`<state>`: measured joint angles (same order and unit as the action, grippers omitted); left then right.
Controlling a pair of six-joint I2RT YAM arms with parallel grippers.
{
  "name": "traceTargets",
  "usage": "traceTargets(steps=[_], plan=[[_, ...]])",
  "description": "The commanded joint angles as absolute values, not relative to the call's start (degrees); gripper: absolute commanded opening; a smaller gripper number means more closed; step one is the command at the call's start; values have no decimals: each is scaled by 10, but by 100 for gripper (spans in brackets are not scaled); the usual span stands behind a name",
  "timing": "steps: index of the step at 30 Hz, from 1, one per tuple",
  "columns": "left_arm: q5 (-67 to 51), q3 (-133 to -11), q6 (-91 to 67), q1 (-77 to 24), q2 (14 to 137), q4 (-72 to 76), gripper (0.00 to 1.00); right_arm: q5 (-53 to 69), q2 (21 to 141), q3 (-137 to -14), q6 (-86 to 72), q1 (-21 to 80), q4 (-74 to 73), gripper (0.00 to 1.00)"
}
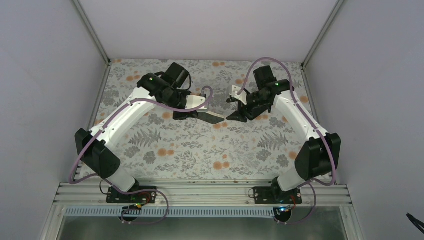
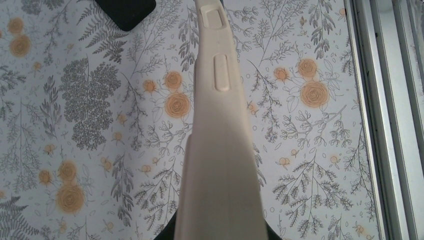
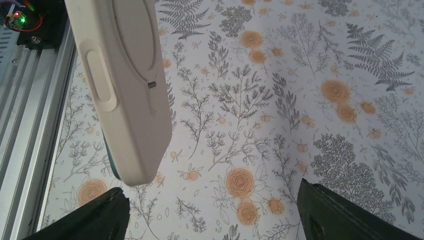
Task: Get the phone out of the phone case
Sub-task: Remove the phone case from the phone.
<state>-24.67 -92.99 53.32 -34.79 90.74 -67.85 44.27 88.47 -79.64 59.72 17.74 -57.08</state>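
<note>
The beige phone case is held edge-up in my left gripper, which is shut on its near end; only dark slivers of the fingers show beside it. Two side buttons face the left wrist camera. In the top view the case sticks out from the left gripper toward the right one. My right gripper is open just right of the case tip. In the right wrist view the case hangs at upper left, outside the wide-open gripper. A thin teal edge, apparently the phone, shows under the case.
The floral tablecloth covers the table. The aluminium rail runs along the near edge and shows in the right wrist view and the left wrist view. White walls enclose the back and sides.
</note>
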Motion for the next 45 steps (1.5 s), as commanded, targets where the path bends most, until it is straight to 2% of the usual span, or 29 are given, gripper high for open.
traceTargets(steps=[1,22,30,38,41,45], plan=[[-274,-947,528,-348,903,-655,2,470,892,-815,584,185,-556,86],[-300,-955,528,-349,902,-659,2,463,901,-816,561,187,-522,83],[-387,-1000,533,-365,919,-706,2,410,891,-802,474,195,-384,83],[-442,-1037,538,-370,938,-711,2,390,899,-827,450,256,-370,83],[-446,-1036,529,-370,943,-690,2,415,895,-833,451,293,-382,84],[-431,-1034,507,-370,941,-635,2,536,925,-914,467,323,-473,85]])
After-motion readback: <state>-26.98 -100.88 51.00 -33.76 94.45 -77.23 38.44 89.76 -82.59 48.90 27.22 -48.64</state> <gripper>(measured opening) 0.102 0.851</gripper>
